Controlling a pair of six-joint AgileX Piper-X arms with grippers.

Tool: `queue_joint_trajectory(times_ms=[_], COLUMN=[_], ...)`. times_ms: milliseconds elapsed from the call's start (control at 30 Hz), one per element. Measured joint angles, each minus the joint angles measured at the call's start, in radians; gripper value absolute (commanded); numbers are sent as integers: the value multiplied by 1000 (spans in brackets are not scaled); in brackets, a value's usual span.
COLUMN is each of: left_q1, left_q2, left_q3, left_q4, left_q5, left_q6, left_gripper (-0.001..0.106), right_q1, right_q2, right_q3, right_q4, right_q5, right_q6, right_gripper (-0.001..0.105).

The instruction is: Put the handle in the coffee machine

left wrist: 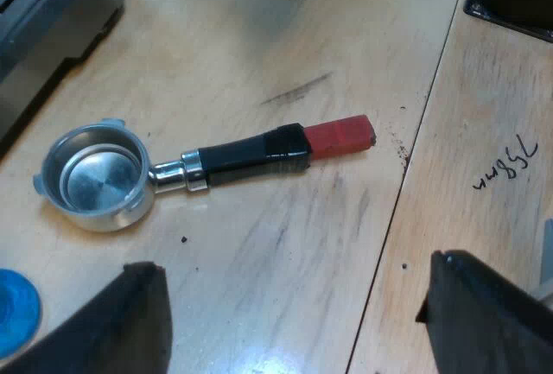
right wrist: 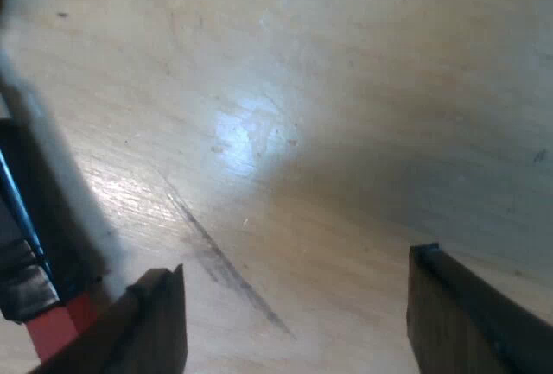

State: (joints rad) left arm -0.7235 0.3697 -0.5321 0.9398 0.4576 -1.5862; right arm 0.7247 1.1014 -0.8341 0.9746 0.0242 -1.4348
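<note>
holder (left wrist: 207, 169) lies flat on table (left wrist: 216, 46), just beyond spread left claw (left wrist: 294, 263).

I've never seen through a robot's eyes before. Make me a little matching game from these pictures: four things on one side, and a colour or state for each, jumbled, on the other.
Things:
1. holder's metal cup
2. handle's end
3. tamper
4. left pincer

Colour or state:
A. blue
B. open, holding nothing
C. red
D. silver

Pairs: 1-D, 2-C, 3-A, 4-B
</note>
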Motion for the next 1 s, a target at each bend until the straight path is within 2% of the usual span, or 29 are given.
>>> queue_joint_trajectory(times_ms=[33,133,233,300,567,1000], left_q1=[0,0,0,0,0,0], left_q2=[0,0,0,0,0,0], left_q3=[1,3,3,3,3,3], left_q4=[0,-2,-2,-2,-2,-2], left_q5=[0,2,4,4,4,4], left_q6=[0,0,0,0,0,0], left_gripper=[64,64,64,64,64,64], right_q1=[0,0,0,8,88,94], right_q2=[2,21,50,67,123,234], right_q3=[3,6,6,6,6,6], right_q4=[-3,-7,-10,-12,-31,-58], right_q5=[0,-5,-24,-61,-45,-42], right_q6=[0,2,3,-2,-53,-148], right_gripper=[56,45,23,0,0,0])
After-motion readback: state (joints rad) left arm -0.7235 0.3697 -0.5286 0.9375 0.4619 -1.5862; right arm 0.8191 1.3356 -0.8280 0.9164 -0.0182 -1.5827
